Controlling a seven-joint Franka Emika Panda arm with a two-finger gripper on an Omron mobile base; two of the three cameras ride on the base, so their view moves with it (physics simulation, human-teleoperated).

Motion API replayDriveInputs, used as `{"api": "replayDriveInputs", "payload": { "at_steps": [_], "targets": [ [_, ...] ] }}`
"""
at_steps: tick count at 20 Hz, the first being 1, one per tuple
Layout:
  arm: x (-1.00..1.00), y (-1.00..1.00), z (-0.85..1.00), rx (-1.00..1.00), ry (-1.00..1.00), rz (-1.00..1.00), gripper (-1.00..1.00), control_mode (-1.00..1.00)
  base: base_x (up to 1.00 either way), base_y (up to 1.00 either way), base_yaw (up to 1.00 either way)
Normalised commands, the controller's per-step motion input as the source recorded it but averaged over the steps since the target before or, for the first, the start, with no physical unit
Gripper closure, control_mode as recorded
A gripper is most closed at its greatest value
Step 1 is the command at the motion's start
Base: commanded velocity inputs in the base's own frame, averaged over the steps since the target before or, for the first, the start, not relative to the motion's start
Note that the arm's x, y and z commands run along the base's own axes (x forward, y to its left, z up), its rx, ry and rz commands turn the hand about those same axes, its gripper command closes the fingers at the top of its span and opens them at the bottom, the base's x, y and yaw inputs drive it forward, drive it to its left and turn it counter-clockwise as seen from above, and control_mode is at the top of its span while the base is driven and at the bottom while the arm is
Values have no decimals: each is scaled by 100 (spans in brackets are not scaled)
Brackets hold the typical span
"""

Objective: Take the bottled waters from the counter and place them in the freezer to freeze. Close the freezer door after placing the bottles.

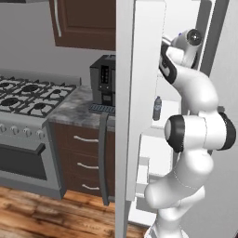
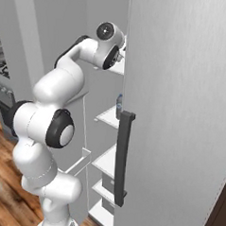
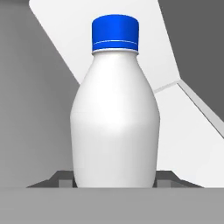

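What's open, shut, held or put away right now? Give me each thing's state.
Freezer door: open.
Milky white bottle: upright, capped, held in the claw.
Claw: shut on the milky white bottle.
Clear greyish bottle: standing upright on a freezer shelf.
Counter drawers: shut.

No writing can be read anywhere: the milky white bottle (image 3: 114,127) carries no label under its blue cap, and the coffee machine (image 1: 104,82) front shows no legible marks.
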Motion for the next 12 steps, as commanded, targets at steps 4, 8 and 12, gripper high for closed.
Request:
{"api": "replayDriveInputs", "payload": {
  "at_steps": [4,8,12],
  "targets": [
    [18,-4,-7,-10,0,2,100,-100,0,0,0],
    [11,-13,-6,-4,0,3,100,-100,0,0,0],
    [0,-4,-17,-6,0,4,100,-100,0,0,0]
  ]
}}
